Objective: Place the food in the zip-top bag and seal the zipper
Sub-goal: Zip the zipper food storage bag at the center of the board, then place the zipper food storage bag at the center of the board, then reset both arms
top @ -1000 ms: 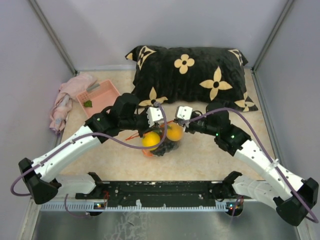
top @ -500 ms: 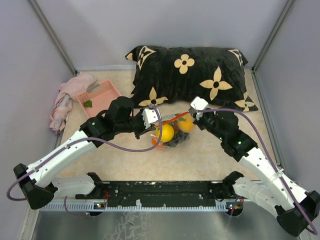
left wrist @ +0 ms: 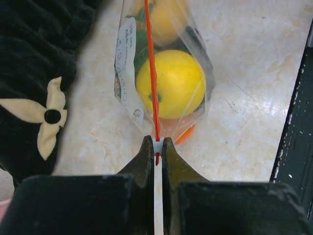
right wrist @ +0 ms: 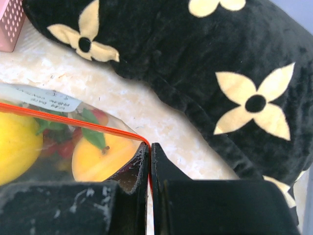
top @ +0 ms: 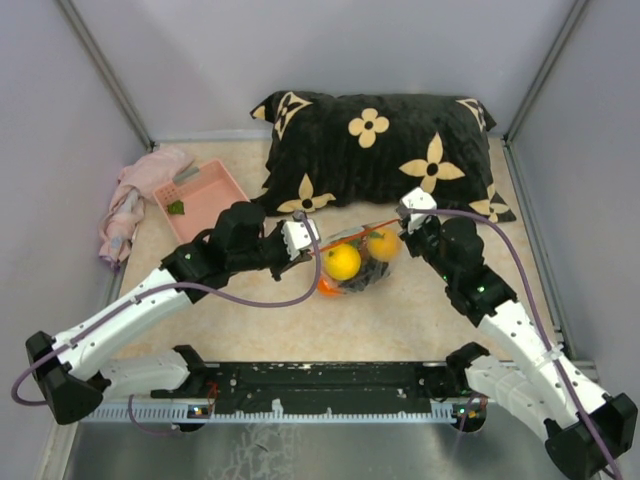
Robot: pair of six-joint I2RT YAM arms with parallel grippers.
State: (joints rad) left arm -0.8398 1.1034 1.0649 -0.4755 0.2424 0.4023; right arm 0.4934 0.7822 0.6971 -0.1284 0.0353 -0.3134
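1. Top view: the zip-top bag [top: 358, 268], with the food [top: 342, 262] inside, stands mid-worktop [top: 400, 320], nearer the far edge, just in front of a black pillow [top: 380, 150].
2. Left wrist view: your left fingers [left wrist: 143, 157] are pinched together on one end of the zipper [left wrist: 152, 73]. A yellow fruit [left wrist: 171, 83] sits just below it.
3. Right wrist view: your right fingers [right wrist: 160, 164] clamp the zipper's other end. Pull harder and the zipper may slip free, likely letting the bag flop over. Whether it is sealed along its length, I cannot tell.
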